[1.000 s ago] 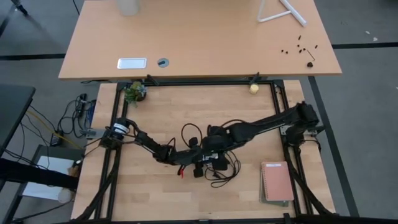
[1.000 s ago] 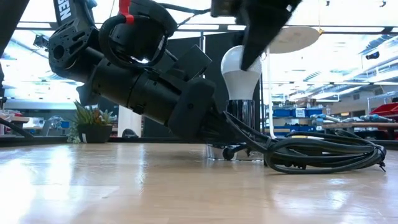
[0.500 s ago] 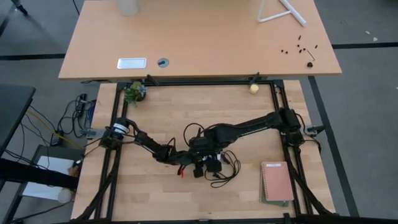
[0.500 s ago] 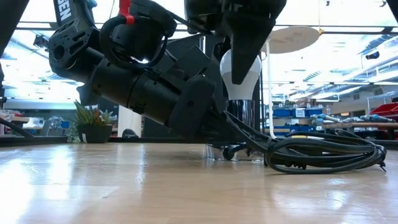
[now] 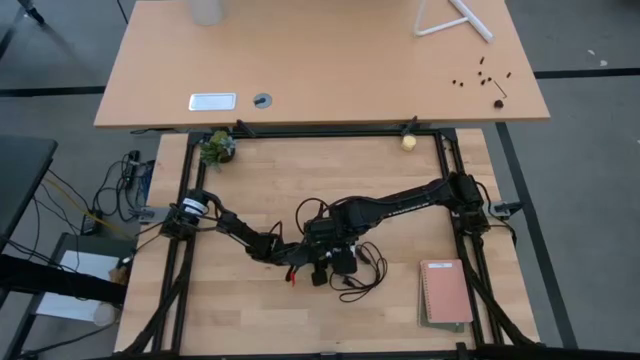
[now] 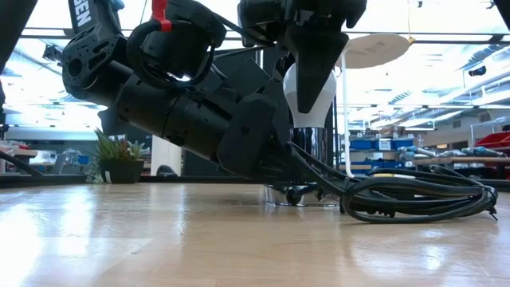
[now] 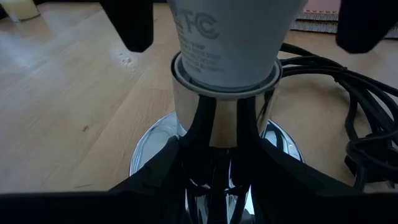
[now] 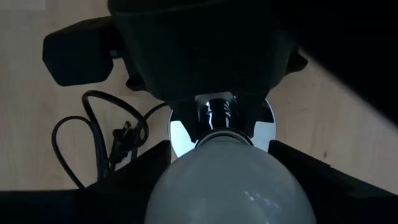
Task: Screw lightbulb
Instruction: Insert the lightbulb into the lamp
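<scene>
Grey floor (image 5: 580, 200) surrounds the wooden table (image 5: 400, 180). A light-wood desk (image 5: 330, 70) stands beyond its far edge. Low view: bright ceiling lights (image 6: 446, 16), shelving (image 6: 382, 147) with blue bins, potted plant (image 6: 118, 159) at table edge.

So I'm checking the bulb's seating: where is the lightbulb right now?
In the low view the lightbulb stands upright near the table's middle, on the shiny socket, beside the coiled black cord, with the right tool around it from above.

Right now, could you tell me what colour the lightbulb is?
White; the lightbulb shows best in the low view.
</scene>
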Controlling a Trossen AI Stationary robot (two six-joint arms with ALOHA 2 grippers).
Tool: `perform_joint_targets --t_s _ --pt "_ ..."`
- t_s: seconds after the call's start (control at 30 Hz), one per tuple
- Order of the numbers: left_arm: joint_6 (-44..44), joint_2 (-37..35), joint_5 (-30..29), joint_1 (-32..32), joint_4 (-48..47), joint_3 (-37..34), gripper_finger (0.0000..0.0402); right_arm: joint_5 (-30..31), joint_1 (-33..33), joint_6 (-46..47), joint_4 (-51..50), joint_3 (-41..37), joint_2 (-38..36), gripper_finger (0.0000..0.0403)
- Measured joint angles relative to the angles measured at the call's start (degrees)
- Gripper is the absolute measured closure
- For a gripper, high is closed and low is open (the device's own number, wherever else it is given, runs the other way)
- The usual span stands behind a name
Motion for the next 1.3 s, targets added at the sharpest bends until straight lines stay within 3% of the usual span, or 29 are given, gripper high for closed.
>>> perform_joint_targets --t_s 0.53,0.97,1.1,1.3 --pt "-4.59 0.11 -2.1 -0.08 2.05 -0.13 0.0221 -0.17 -2.34 25.95 -0.8 0.0 0.0 0.0135" --pt "-2.63 0.2 -5.62 -0.04 3.86 -0.66 0.0221 2.1 -2.8 50.25 0.79 -0.82 -0.05 0.013" --pt "-0.61 0.2 -6.14 -0.07 3.91 -0.66 0.0221 1.45 -3.05 48.88 1.43 -0.9 -0.04 0.013" --pt "0.16 0.14 -5.94 -0.11 3.66 -0.59 0.0221 1.01 -3.26 32.08 3.43 -0.77 -0.71 0.0105"
